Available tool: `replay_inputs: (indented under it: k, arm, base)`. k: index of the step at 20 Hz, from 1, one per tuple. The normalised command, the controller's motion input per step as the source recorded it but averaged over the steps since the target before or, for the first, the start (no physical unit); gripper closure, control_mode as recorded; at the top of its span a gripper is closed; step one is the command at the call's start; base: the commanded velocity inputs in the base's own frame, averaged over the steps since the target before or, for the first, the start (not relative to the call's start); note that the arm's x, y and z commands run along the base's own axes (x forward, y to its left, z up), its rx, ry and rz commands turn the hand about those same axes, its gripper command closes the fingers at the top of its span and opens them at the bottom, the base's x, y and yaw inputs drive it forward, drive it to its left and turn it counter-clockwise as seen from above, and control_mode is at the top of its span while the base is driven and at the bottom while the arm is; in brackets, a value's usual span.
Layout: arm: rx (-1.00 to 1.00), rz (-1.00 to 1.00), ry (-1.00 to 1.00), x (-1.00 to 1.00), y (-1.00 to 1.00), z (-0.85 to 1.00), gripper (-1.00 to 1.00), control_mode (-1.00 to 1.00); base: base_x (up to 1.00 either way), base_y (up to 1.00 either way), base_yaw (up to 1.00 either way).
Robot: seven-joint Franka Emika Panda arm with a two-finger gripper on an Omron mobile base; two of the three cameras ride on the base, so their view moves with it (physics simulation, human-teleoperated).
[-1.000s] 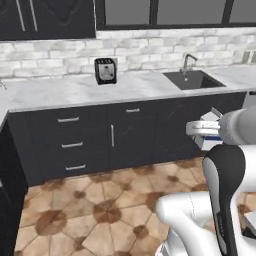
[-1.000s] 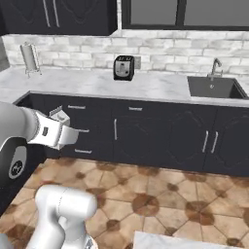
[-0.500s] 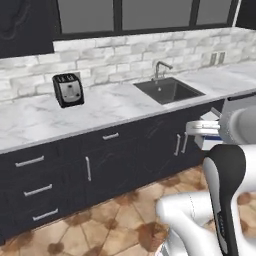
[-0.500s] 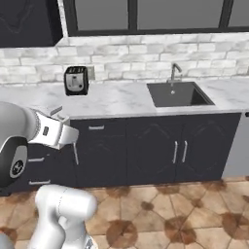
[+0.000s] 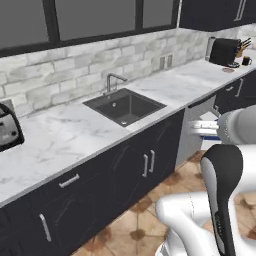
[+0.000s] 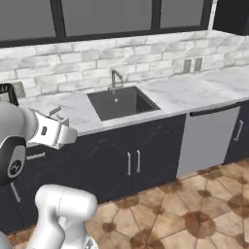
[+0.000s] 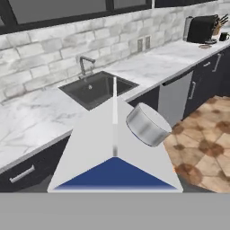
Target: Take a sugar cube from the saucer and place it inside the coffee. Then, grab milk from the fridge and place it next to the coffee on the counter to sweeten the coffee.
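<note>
Although its fingertips are hidden behind the load, the pincer (image 5: 198,129) can be judged to be clamped on the milk carton (image 7: 114,148): the carton hangs in mid-air at the hand with nothing under it, out over the floor in front of the cabinets and to the right of the sink (image 5: 124,106). In the hand view the carton's white gabled top, a blue panel and a silver screw cap (image 7: 146,123) are seen close up.

Thin card walls are to be expected of such a carton, so they would give under a hard squeeze, and the liquid inside would make it fairly heavy and liable to slosh. A hold across the flat sides of the body, below the gable, is judged best, with the carton kept upright.

Farther right of the sink along the marble surface (image 5: 65,135), a dark coffee machine (image 5: 223,51) stands at the far end, with a small dark mug (image 5: 248,61) beside it. The carton is yet to be set down there.
</note>
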Motion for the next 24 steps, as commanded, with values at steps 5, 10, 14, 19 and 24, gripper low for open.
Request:
replay_inputs:
  k: [5,10,14,19,24]
  arm:
    - [0.0,0.0,0.0,0.0,0.0,0.0,1.0,1.0]
    - [0.0,0.0,0.0,0.0,0.0,0.0,1.0,1.0]
    - [0.0,0.0,0.0,0.0,0.0,0.0,1.0,1.0]
    - [0.0,0.0,0.0,0.0,0.0,0.0,1.0,1.0]
    - [0.0,0.0,0.0,0.0,0.0,0.0,1.0,1.0]
  base:
    - [1.0,-0.59,-0.43]
    - [1.0,-0.71,-0.37]
    - [1.0,-0.85,-0.31]
    - [1.0,-0.97,-0.21]
    - [1.0,-0.88,-0.11]
